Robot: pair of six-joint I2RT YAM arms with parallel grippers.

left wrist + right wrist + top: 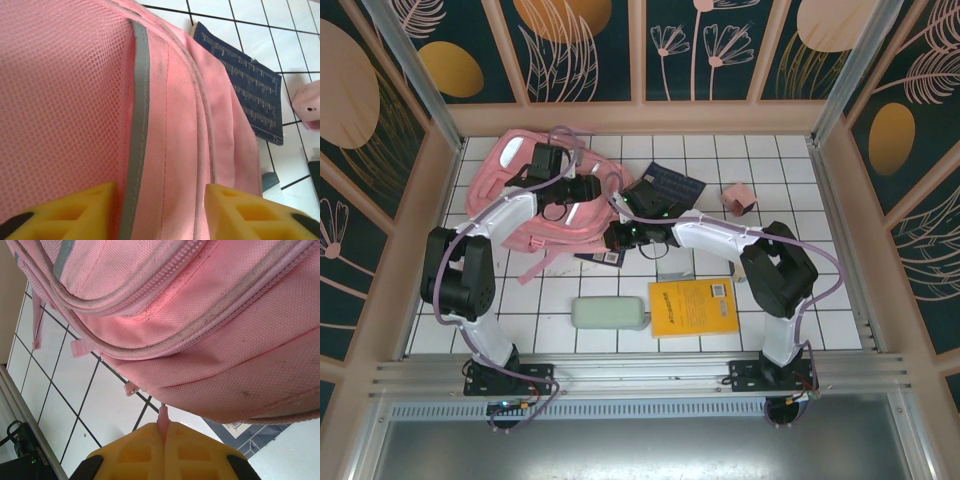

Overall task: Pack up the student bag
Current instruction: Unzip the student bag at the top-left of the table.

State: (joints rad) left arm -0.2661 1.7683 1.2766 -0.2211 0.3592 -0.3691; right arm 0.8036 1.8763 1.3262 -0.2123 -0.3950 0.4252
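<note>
Both arms work at the pink student bag (492,178), which lies at the far left of the tiled table (800,250).
Nearest the bases lie a pale green pencil case (610,313) and a yellow book (692,306). Beyond them the right gripper (165,427) has its jaws clenched on a pink pull tab (163,415) at the bag's edge. Farther on, the left gripper (160,200) hangs over the bag with its jaws parted astride the grey stripe (137,125). A dark blue book (670,185) lies just beside the bag.

Right of the student bag (505,165) under my left claw (161,202) lie a notebook (670,185), then a box (738,200); nearer me, a pouch (610,313) and a book (693,306).
</note>
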